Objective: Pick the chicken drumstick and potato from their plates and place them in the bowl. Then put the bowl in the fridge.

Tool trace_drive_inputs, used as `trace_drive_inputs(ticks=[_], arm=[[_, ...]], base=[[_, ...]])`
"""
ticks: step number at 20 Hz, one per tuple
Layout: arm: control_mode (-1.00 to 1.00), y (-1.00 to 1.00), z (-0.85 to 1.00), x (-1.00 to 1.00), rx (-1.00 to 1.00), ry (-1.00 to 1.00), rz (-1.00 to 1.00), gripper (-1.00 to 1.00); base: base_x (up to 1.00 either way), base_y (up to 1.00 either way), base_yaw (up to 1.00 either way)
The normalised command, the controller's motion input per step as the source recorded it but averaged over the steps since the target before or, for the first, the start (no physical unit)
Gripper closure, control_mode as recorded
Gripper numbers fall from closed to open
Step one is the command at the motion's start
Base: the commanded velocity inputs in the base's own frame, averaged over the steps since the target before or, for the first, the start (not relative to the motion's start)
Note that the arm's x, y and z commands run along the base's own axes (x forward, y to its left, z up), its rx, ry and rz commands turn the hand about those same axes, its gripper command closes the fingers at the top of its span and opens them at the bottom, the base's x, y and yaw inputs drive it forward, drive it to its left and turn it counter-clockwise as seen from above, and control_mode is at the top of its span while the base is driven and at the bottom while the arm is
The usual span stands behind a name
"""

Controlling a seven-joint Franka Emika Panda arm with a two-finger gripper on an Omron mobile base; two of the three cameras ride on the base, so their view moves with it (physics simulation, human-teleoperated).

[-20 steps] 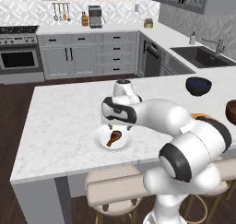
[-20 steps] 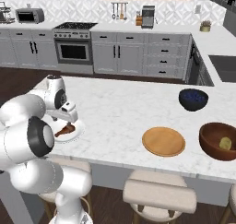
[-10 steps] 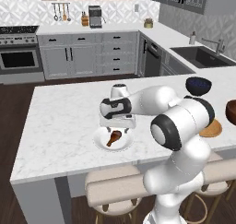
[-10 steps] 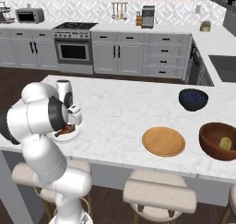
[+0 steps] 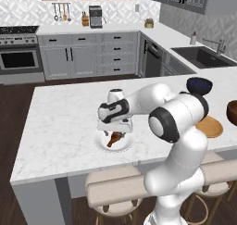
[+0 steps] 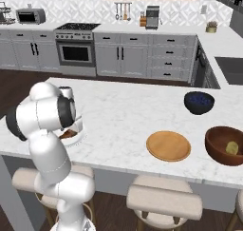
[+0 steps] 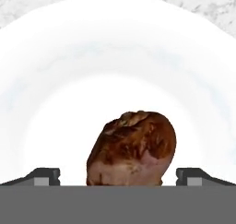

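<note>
Grey kitchen cabinets (image 5: 88, 57) and a stove (image 6: 76, 47) line the back wall behind the white marble island (image 5: 60, 122) that I am working over. From my seat the arm (image 5: 178, 122) bends back across that island toward its left half. On the right half sits the reddish-brown bowl (image 6: 223, 147), and I see the potato (image 6: 231, 148) lying inside it. Just beside the bowl lies the flat tan plate (image 6: 168, 146), bare on top, and behind them stands a dark blue bowl (image 6: 199, 102). Over on the left is the white plate (image 5: 113, 143), with the chicken drumstick (image 5: 114, 139) resting on it, plump end toward the hand. My gripper (image 5: 114, 127) hangs directly above that plate, pointing down. In the hand view the drumstick's plump end (image 7: 133, 149) sits between the two finger tips (image 7: 44, 176), which stand wide apart on either side of it, not touching the meat.
</note>
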Motion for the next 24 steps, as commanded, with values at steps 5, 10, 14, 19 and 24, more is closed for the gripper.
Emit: trace_drive_inputs(ticks=[5,10,14,19,24], arm=[[-1.00,0.00,-0.48,0.00,0.00,0.00,0.00,-1.00],[-1.00,0.01,-0.34,-0.05,0.00,0.01,0.00,1.00],[-1.00,0.00,-0.01,-0.02,0.00,0.00,0.00,1.00],[-1.00,-0.16,0.50,-0.77,0.00,-0.22,0.00,1.00],[-1.00,-0.52,1.00,-1.00,0.03,-0.17,0.00,1.00]], base=[[0.00,0.00,0.00],[0.00,0.00,0.00],[0.00,0.00,0.00],[0.00,0.00,0.00],[0.00,0.00,0.00]])
